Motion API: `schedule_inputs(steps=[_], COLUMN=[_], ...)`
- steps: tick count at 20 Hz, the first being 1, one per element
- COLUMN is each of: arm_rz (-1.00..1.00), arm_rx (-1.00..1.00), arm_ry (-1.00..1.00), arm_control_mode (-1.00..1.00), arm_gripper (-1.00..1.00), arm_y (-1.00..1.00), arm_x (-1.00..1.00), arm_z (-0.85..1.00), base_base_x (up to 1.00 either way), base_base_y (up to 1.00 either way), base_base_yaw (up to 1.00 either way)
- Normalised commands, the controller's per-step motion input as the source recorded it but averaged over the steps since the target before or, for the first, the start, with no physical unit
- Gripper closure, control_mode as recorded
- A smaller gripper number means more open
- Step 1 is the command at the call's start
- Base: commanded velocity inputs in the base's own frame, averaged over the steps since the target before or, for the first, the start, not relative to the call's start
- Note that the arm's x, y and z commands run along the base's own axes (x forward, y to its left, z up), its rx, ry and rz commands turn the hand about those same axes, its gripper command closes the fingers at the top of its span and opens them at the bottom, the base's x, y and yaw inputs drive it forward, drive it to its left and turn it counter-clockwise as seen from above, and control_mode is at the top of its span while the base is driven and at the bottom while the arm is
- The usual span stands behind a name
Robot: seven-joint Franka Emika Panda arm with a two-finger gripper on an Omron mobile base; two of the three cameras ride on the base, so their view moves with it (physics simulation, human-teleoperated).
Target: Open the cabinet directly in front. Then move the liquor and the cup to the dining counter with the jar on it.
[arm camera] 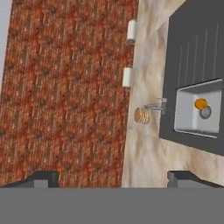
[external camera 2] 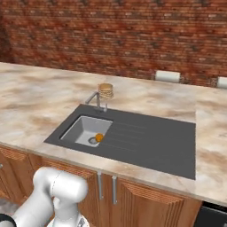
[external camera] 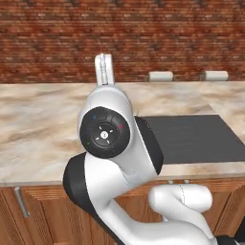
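Beige-veined marble dining counter (external camera 2: 40, 95) carries the jar (external camera 2: 105, 91) beside the faucet (external camera 2: 95, 99), well ahead of the gripper (arm camera: 113, 177), whose jaws stand wide apart, holding nothing. Risk, judged: with no bottle or cup carried, any reach here wastes motion; a low sweep could topple the jar into the dark sink (external camera 2: 84, 129).

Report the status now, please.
Tool open, empty. Jar by faucet on dining counter. Orange object in sink.

The arm (external camera: 119, 158) is glossy white with rounded, tube-like segments and black bands at its joints. One joint carries a round black cap (external camera: 104, 132) with a small white centre mark and tiny blue and red dots. The fingertips (arm camera: 41, 177) are small, dark and blocky.
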Motion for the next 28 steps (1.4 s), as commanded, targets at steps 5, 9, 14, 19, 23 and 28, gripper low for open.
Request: schedule_inputs(steps=[5, 9, 14, 19, 23, 28], arm_rz=[0.00, 0.00, 0.00, 0.00, 0.00, 0.00], arm_rx=[0.00, 0.00, 0.00, 0.00, 0.00, 0.00], arm_ry=[0.00, 0.00, 0.00, 0.00, 0.00, 0.00], arm_control_mode=[1.00, 1.00, 1.00, 1.00, 1.00, 1.00], arm_gripper=[-1.00, -1.00, -1.00, -1.00, -1.00, -1.00], arm_y=[0.00, 0.00, 0.00, 0.00, 0.00, 0.00], arm_x=[0.00, 0.00, 0.00, 0.00, 0.00, 0.00], arm_z=[0.00, 0.00, 0.00, 0.00, 0.00, 0.00], base_base_x=[-0.08, 0.07, 0.15, 0.13, 0.21, 0.22], base_base_y=[0.95, 0.90, 0.93, 0.92, 0.84, 0.83], base_base_yaw=[0.22, 0.28, 0.34, 0.39, 0.39, 0.39])
